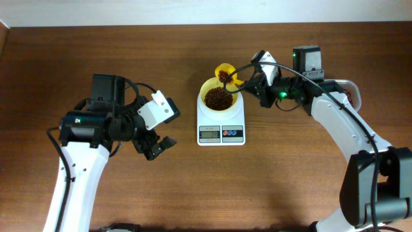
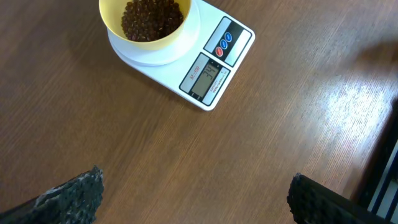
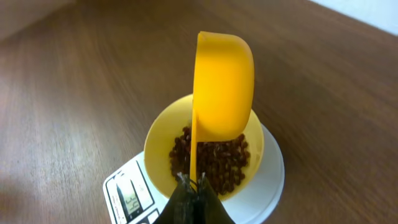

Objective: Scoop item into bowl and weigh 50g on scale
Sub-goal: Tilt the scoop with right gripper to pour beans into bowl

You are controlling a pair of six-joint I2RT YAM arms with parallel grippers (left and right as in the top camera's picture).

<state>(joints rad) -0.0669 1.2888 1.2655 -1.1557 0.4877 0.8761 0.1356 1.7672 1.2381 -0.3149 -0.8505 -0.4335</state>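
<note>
From overhead, the small round pale-yellow plastic bowl [image 1: 204, 95] sits on the small white rectangular digital scale [image 1: 221, 134] in the middle of the brown wooden worktop [image 1: 96, 51], and it already holds a heap of small dark red-brown beans [image 1: 219, 98]. The right pincer [image 1: 250, 82] is clamped on the handle of a yellow plastic scoop [image 1: 225, 72] tipped at the bowl's far rim, with a few beans showing in its cup. The left pincer [image 1: 158, 147] hangs spread and empty, well apart to the scale's left. The left wrist view shows that pincer's fingers [image 2: 71, 196] wide apart over bare wood. The bowl [image 2: 149, 42] sits centred on the scale's round platform, beans [image 2: 151, 15] covering its bottom, and the grey display [image 2: 205, 76] reads about 34. The right wrist view shows the scoop [image 3: 221, 87] turned on edge above the beans [image 3: 214, 160], its handle pinched tight. I judge the scooping well under way and the 50g target not yet reached.
</note>
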